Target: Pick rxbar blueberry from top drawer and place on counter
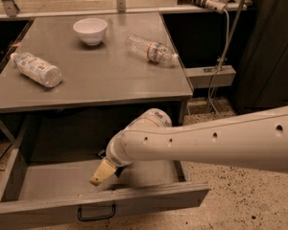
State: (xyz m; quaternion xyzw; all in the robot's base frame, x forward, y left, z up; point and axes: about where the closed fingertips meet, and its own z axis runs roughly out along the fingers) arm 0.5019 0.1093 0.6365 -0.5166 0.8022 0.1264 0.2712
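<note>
1. Pointing the tan tip of the gripper point(102, 175) down toward 7 o'clock, low inside the top drawer point(48, 185) and near its front wall; offering no way of telling whether open, closed or gripping anything.
2. Showing nothing of the rxbar blueberry: impossible to tell whether lying behind the gripper, under the arm, or in the grasp.
3. Spanning the frame with the white arm point(206, 145) from 3 o'clock, crossing above the drawer's right front corner and bending down at the wrist toward the drawer floor.
4. Standing pulled out toward 6 o'clock beneath the counter point(101, 80), with grey floor lying bare at 9 o'clock of the gripper and the black wire handle point(96, 213) sitting on the front panel at 6 o'clock of it.
5. Carrying three things on the counter, all well apart: a white bowl point(90, 30) standing upright at 12 o'clock of the counter's middle, a clear bottle point(151, 49) lying on its side at 2 o'clock near the right edge, and a white-labelled bottle point(37, 69) lying on its side at 9 o'clock near the left edge.
6. Hanging beyond the counter at 1 o'clock, a power strip point(216, 1) with a cable dropping toward the speckled floor point(245, 200) at 5 o'clock.
</note>
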